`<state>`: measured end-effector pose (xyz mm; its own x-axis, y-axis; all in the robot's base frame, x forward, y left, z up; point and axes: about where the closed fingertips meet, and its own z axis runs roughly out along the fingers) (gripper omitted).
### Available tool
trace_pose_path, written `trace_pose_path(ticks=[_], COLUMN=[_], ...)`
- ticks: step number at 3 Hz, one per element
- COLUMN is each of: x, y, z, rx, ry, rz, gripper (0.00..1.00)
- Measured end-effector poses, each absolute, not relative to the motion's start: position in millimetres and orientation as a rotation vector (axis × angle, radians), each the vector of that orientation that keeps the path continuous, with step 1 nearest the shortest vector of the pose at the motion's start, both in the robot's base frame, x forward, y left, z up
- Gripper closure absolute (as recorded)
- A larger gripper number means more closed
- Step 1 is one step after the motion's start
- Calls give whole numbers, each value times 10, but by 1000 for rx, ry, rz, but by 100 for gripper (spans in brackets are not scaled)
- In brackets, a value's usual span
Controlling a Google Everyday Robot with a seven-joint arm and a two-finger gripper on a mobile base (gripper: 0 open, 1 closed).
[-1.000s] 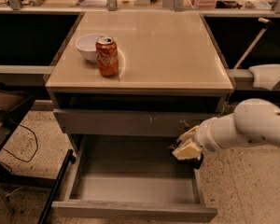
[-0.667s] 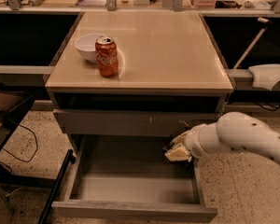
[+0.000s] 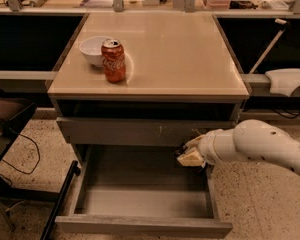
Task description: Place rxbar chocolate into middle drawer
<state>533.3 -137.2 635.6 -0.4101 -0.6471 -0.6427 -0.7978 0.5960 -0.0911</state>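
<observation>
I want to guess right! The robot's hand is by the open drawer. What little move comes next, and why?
Probably ease the gripper down and inward, toward the centre of the middle drawer. It hangs above the drawer's right rear corner, close to its side wall.

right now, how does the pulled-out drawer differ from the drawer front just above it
The middle drawer is pulled far out, its grey inside showing; the upper drawer front sits pushed in, only its face visible. The middle drawer's front panel is plain; the upper drawer front bears pale scratch marks. Both are wide and grey wood-look. The gripper hangs over one rear corner of the middle drawer.
</observation>
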Motion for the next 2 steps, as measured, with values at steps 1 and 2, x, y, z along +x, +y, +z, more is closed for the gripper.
trace_pose_path(ticks=[1, 2], x=[5295, 5258], y=[-1290, -1112], z=[6040, 5493], rx=[-1152, -1196], ry=[2186, 2192], rz=[272, 258], gripper=[100, 100])
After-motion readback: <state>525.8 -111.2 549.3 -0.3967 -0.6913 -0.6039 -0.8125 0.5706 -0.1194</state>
